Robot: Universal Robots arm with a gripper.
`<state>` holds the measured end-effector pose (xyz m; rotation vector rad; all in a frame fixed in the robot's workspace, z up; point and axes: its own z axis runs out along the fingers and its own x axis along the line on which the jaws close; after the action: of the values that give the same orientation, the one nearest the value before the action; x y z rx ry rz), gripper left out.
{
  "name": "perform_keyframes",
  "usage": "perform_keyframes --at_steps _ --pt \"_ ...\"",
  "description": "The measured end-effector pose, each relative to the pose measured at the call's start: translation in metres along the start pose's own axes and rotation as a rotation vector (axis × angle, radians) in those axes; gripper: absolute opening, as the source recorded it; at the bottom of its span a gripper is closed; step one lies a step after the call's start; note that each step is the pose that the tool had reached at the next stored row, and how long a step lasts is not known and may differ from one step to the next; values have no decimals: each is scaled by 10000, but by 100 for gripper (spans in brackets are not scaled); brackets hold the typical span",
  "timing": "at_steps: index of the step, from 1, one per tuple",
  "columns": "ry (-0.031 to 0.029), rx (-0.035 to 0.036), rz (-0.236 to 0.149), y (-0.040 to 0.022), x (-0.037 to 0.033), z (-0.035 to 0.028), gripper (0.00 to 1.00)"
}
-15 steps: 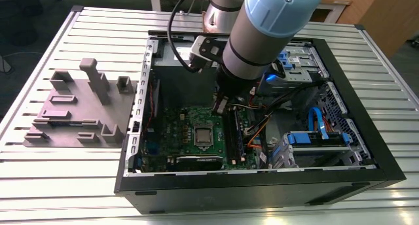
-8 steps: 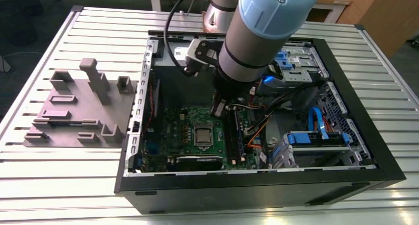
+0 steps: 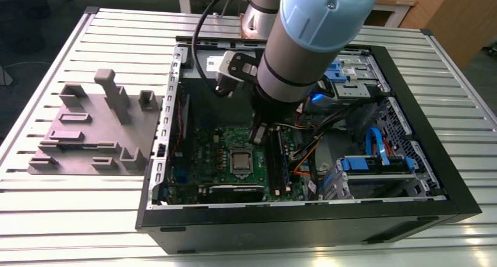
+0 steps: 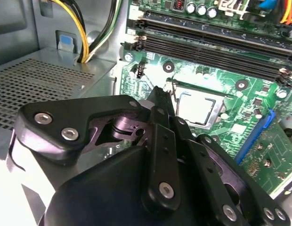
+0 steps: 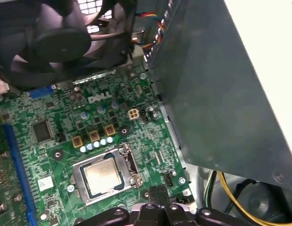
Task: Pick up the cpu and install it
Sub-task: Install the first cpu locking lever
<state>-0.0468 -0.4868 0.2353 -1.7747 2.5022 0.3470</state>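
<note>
The cpu [image 3: 241, 161] lies flat in the silver-framed socket [image 3: 241, 171] on the green motherboard [image 3: 209, 156] inside the open computer case. In both wrist views its silvery top shows inside the frame: cpu [image 5: 103, 174], cpu [image 4: 195, 106]. My gripper [image 3: 260, 134] hangs just above the board, beside the socket on the side toward the memory slots. Its dark fingertips [image 5: 158, 192] are pressed together with nothing between them. In the second wrist view the gripper [image 4: 160, 94] ends a short way from the socket's edge.
A grey moulded plate [image 3: 93, 127] lies on the slatted table at the exterior view's left. Memory slots [image 4: 207, 42] run beside the socket. A black fan [image 5: 56, 37], yellow cables [image 4: 82, 33] and blue drive brackets [image 3: 373, 162] crowd the case.
</note>
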Motion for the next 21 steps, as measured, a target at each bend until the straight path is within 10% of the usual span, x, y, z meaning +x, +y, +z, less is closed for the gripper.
perform_keyframes --at_steps 21 --pt "69 -41 -494 -7 22 -2 11"
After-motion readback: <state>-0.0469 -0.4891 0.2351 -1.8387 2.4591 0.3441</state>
